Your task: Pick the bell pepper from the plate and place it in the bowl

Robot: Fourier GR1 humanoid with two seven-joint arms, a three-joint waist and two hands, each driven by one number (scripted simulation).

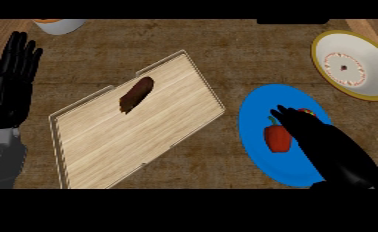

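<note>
**Pepper not yet lifted**

Wooden counter point(221, 46) carried a blue plate point(258, 151) by its right edge. On it lay the pepper point(277, 137), the right hand point(314, 131) touching it, fingers straight. Bowl point(347, 65) waited, far-right corner. Left hand point(16, 76) rested open, left edge.

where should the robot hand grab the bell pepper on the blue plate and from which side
Probably around the bell pepper's red body, not the thin stem at its upper end. It lies flat on the blue plate, so come from above; the right robot hand is already beside it on its right.
</note>
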